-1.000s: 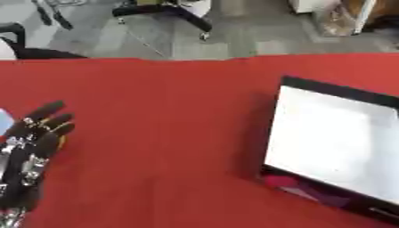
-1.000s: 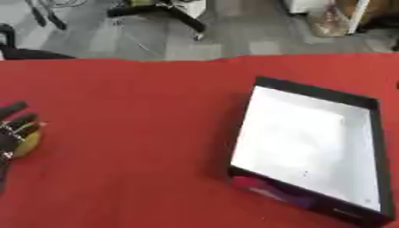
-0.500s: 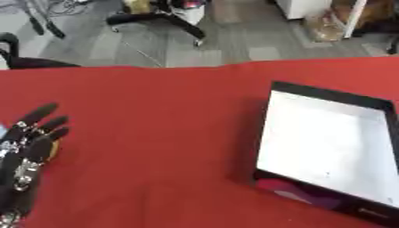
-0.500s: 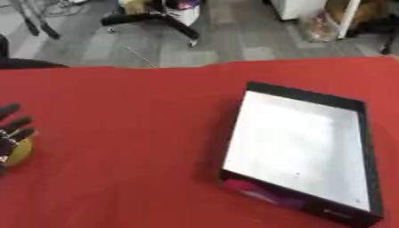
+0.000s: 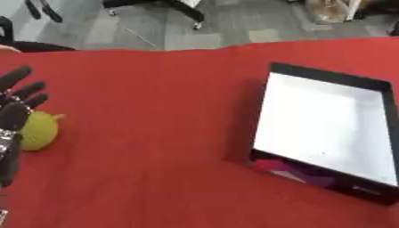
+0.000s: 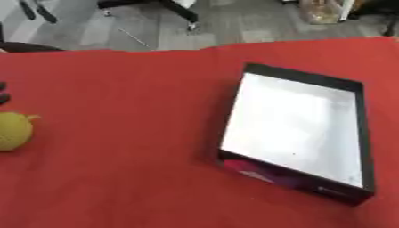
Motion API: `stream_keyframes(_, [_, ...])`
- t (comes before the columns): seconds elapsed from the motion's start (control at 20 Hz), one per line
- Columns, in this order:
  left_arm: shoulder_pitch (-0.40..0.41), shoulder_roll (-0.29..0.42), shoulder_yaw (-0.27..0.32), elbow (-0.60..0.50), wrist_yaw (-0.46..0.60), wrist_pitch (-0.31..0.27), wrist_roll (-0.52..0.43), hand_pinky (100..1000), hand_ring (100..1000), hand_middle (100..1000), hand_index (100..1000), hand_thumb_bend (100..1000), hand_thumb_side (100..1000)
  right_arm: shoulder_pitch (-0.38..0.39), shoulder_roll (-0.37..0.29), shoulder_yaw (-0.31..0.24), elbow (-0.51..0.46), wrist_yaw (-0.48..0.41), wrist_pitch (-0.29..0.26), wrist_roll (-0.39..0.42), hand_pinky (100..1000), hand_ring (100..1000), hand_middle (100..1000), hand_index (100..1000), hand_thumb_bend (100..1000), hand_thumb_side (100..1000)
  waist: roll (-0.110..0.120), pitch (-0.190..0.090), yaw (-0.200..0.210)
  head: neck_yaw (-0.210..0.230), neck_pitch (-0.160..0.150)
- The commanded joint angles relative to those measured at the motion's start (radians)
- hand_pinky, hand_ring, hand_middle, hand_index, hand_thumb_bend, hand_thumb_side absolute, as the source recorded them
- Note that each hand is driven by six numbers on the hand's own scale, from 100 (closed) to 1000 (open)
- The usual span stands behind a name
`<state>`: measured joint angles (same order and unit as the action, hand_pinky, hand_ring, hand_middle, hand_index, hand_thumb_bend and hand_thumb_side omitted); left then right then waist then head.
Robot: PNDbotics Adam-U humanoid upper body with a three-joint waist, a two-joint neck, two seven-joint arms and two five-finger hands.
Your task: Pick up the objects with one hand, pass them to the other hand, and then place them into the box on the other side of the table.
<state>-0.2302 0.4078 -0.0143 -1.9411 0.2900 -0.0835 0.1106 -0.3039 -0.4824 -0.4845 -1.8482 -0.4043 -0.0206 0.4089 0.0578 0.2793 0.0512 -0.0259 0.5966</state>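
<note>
A small yellow-green fruit-shaped object (image 6: 14,130) lies on the red table near the left edge. My left hand (image 5: 13,116) hangs over it at the far left of the left eye view, fingers straight and spread, partly covering it; whether it touches the object I cannot tell. A black box with a white inside (image 5: 321,129) sits on the right side of the table, with nothing in it. My right hand shows in neither view.
The red cloth (image 5: 156,133) covers the whole table. Beyond its far edge lie a grey floor and the base of an office chair (image 5: 156,6). The box has a pink and purple picture on its near wall (image 5: 292,171).
The camera has tilted, so the whole picture shifted. The yellow-green object now shows more plainly beside my left hand, which stays open at the left edge.
</note>
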Motion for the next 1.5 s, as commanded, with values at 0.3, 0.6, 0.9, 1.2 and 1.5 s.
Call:
stream_keyframes(0.3, [-0.028,0.153,0.025,-0.03,0.008,-0.017,0.019,878,849,878,839,716,526,-0.005,-0.053,-0.004,0.005,-0.003,-0.026,0.001,1000,1000,1000,1000,284,378,0.012,-0.034,0.001,0.01,0.018])
stream_keyframes(0.6, [-0.065,0.298,0.024,0.008,0.02,-0.014,0.005,885,858,878,846,728,526,0.002,-0.064,-0.008,0.015,0.002,-0.041,0.002,1000,1000,1000,1000,285,379,0.013,-0.029,0.008,0.035,-0.009])
stream_keyframes(0.9, [-0.128,0.486,0.015,0.105,0.028,0.001,-0.065,896,874,884,868,755,521,0.008,-0.072,-0.01,0.023,0.01,-0.051,0.005,1000,1000,1000,1000,285,381,0.018,-0.027,0.014,0.112,-0.064])
stream_keyframes(1.2, [-0.201,0.595,-0.016,0.277,-0.057,0.014,-0.205,902,887,893,902,778,499,0.01,-0.073,-0.006,0.028,0.012,-0.057,0.011,1000,1000,1000,1000,284,382,0.017,-0.03,0.007,0.111,-0.065])
stream_keyframes(1.5, [-0.26,0.687,-0.016,0.44,-0.274,-0.007,-0.334,897,893,891,913,832,475,0.014,-0.074,-0.008,0.034,0.015,-0.063,0.014,1000,1000,1000,1000,284,382,0.018,-0.032,0.001,0.111,-0.057])
